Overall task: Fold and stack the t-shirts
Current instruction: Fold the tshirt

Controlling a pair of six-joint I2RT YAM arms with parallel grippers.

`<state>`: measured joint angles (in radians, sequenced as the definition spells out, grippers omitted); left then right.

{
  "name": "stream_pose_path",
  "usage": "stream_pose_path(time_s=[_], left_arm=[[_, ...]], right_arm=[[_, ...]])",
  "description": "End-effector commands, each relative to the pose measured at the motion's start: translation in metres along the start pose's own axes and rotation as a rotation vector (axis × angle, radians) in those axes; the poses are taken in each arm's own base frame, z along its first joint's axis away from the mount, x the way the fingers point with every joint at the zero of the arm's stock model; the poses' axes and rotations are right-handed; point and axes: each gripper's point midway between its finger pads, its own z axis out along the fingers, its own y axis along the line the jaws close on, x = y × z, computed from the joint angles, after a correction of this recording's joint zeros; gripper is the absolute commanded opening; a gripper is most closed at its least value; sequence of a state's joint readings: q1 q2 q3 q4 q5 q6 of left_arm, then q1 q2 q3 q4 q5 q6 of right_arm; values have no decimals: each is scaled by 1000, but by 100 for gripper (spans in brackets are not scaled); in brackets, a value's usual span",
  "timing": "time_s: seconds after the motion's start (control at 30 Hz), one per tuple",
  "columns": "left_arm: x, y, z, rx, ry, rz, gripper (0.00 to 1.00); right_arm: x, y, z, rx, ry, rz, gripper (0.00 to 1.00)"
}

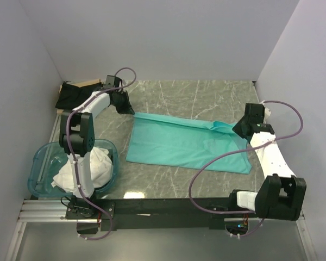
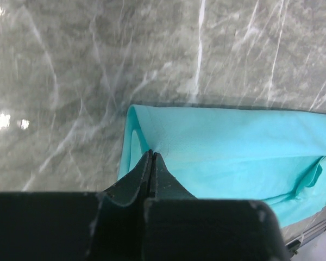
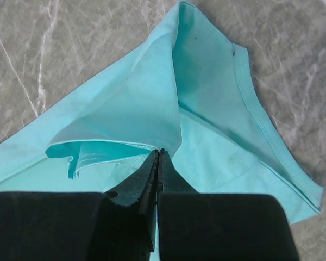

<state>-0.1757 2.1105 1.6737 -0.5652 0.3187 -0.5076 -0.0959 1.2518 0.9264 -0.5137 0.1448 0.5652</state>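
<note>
Top external view: mint-teal t-shirt point(image 1: 185, 145) lies mid-frame on the bench point(image 1: 206, 98), long axis left to right; left fingers point(image 2: 141, 176) pinch its upper-left corner, right fingers point(image 3: 146, 179) its upper-right fold, both pairs pressed tight.

Nothing legible noted: no text, label, brand, number or sign can be read on the mint-teal t-shirt point(image 1: 187, 144), the blue tub point(image 1: 37, 163) or the marbled table point(image 1: 206, 98).
</note>
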Motion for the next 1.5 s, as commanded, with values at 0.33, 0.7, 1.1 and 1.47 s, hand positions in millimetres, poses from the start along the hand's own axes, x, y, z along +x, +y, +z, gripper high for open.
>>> stream_pose_path(time_s=[0.33,0.7,1.1,1.47], left_arm=[[31,0,-53,11,-42,31,0],[58,4,-67,14,-6,-5,0],[92,25,-69,-60,63,-77,0],[104,27,-87,-88,76,-108,52]], right_arm=[[29,-23,-24,4,-4,39,0],[39,-38,-43,24,-3,13,0],[62,-53,-54,16,9,27,0],[67,-55,-67,61,44,16,35]])
